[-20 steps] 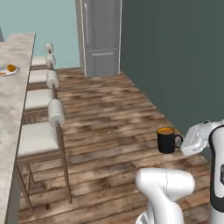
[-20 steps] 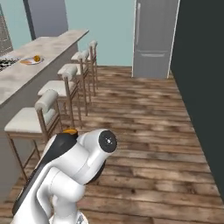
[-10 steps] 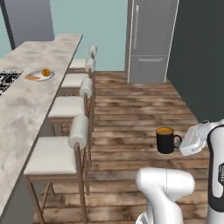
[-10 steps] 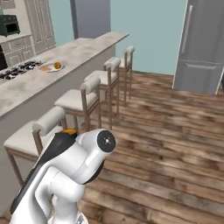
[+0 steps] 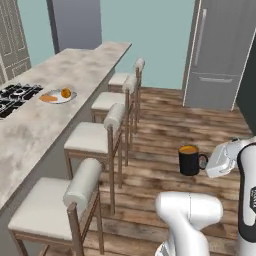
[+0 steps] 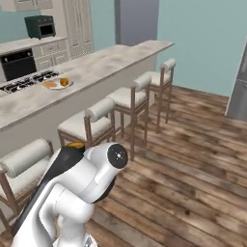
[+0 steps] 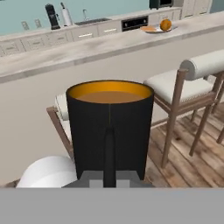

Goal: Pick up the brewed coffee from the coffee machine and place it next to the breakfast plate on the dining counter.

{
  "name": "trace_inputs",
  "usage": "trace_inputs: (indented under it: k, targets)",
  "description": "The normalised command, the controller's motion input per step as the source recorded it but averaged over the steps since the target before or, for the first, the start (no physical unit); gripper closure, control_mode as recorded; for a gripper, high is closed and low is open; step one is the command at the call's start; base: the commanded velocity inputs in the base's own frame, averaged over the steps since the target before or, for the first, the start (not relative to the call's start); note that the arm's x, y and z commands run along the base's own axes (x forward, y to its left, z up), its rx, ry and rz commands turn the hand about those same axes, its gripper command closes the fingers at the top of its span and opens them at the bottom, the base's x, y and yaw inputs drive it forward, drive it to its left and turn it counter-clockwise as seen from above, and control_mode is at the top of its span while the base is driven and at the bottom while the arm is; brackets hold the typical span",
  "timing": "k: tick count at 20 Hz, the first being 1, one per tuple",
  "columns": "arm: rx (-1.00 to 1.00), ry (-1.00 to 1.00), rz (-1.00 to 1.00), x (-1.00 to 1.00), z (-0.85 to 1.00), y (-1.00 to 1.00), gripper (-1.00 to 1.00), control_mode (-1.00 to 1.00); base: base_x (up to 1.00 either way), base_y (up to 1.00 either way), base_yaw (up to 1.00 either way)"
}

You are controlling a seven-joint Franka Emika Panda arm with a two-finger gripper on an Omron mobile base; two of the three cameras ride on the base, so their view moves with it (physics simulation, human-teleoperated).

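The gripper [image 5: 207, 162] grips the mug [image 5: 189, 160] by its handle, upright above the floor, with the plate [image 5: 58, 95] on the far counter [image 5: 85, 70] unreached.

At the bottom centre of the hand view, the mug [image 7: 109, 127] partly hides the end effector's [image 7: 109, 175] fingertips. The plate's [image 7: 154, 29] food, upper right, includes an orange.

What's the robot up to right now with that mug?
End effector shut on the mug handle. Coffee mug held upright above the wood floor. Breakfast plate waits on the dining counter; stools line its near side.
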Motion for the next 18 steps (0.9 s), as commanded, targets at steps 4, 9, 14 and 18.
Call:
trace_inputs:
  k: [4, 9, 14, 18]
  targets:
    - [0.0, 0.0, 0.0, 0.0, 0.0, 0.0, 1.0, 1.0, 1.0, -0.67, 0.41]
    - [0.0, 0.0, 0.0, 0.0, 0.0, 0.0, 1.0, 1.0, 1.0, -0.64, 0.43]
    - [0.0, 0.0, 0.0, 0.0, 0.0, 0.0, 1.0, 1.0, 1.0, -0.68, 0.43]
    - [0.0, 0.0, 0.0, 0.0, 0.0, 0.0, 1.0, 1.0, 1.0, -0.69, 0.44]
